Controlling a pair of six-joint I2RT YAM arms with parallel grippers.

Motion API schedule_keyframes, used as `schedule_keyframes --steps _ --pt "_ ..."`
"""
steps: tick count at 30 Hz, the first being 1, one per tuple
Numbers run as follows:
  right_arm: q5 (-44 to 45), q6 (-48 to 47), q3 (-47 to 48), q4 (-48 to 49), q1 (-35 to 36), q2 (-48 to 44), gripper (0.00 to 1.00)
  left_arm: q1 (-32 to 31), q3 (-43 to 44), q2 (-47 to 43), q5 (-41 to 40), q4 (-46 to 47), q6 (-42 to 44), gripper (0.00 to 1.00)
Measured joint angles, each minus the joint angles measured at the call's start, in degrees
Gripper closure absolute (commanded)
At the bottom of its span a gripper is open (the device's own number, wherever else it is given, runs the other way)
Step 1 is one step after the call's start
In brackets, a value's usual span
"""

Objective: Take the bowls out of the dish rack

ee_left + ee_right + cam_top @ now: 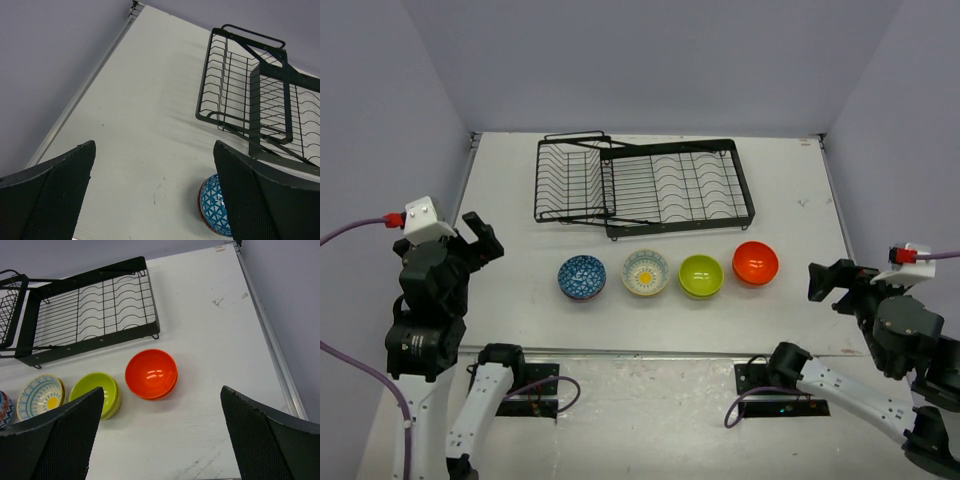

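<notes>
Four bowls (646, 272) line a white table (505, 205) between pale lavender walls (650, 60).

A lab test cell: plain lilac walls (650, 60) enclose a white table (520, 250).

Black-and-white arms (428, 305) carry lilac cables (350, 231), red plugs (392, 219), mesh-textured black fingers (55, 195).

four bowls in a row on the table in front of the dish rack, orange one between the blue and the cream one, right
No. The orange bowl sits at the end of the row, beside the lime green bowl; the blue-patterned bowl and the cream bowl are neighbours. The top external view shows it. The rest is right.
</notes>
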Motion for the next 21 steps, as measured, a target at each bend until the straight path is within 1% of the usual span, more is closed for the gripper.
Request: schedule_keyframes --steps 7,13,21 --pt "1.29 -1.73 -3.43 2.69 0.00 -1.44 0.01 0.00 -0.76 -1.57 -1.57 1.68 -0.04 0.00" --pt "3.41 -2.82 -5.03 3.26 0.00 -2.23 0.01 -0.02 -3.72 -4.37 -1.51 4.04 -0.13 0.00" --pt "5.53 -3.56 -7.08 3.61 0.00 -2.67 0.01 -0.02 -5.79 -4.72 -0.85 5.62 -0.22 0.00"
